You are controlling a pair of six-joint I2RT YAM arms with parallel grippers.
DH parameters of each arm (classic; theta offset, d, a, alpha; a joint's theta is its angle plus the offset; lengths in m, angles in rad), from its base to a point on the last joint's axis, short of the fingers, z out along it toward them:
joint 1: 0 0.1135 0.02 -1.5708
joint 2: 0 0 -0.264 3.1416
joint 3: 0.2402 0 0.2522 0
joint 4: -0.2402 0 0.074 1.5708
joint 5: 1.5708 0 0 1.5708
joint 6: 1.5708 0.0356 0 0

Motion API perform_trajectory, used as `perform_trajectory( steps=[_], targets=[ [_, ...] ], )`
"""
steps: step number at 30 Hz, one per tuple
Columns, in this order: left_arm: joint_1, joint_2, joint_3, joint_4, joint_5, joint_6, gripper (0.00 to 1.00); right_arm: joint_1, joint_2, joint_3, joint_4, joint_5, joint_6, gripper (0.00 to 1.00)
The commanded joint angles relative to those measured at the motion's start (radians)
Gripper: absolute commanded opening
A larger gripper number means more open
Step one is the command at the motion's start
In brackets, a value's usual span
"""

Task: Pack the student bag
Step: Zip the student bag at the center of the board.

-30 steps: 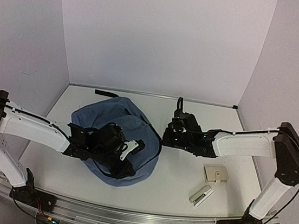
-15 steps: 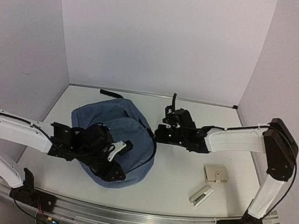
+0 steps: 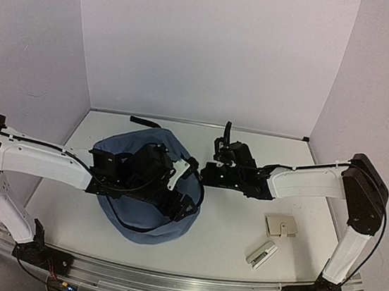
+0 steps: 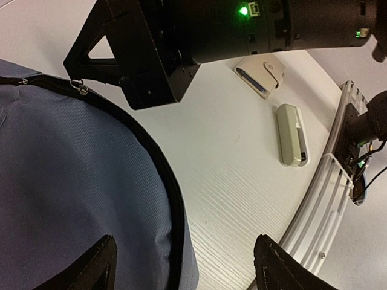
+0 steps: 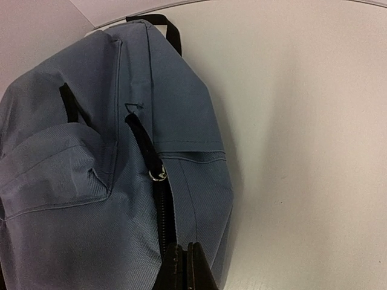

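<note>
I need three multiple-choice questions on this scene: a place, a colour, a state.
1. Where does the flat beige case lie?
A) at the back wall
B) on the table, right of the student bag
C) under the left arm
2. What colour is the student bag?
A) red
B) dusty blue
C) green
3. How is the left hand?
A) open
B) shut on a strap
C) shut on the case
Answers: 1B, bare table surrounds it; 2B, its fabric is blue; 3A, its fingers stand wide apart.
</note>
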Motion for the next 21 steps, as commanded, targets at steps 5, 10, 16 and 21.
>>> perform_trajectory(
  steps=[5, 10, 16, 21],
  targets=[
    [-0.005, 0.137, 0.082, 0.128, -0.098, 0.088, 0.8, -0.007, -0.054, -0.006, 0.044, 0.019, 0.011, 0.0],
    [-0.009, 0.183, 0.082, 0.175, -0.154, 0.111, 0.75, -0.007, -0.061, -0.013, 0.044, 0.029, 0.009, 0.0],
    [-0.028, 0.221, 0.08, 0.179, -0.197, 0.111, 0.49, -0.007, -0.06, -0.015, 0.045, 0.038, 0.013, 0.0],
    [-0.043, 0.234, 0.072, 0.178, -0.226, 0.095, 0.29, -0.007, -0.058, -0.01, 0.045, 0.039, 0.012, 0.0]
  ],
)
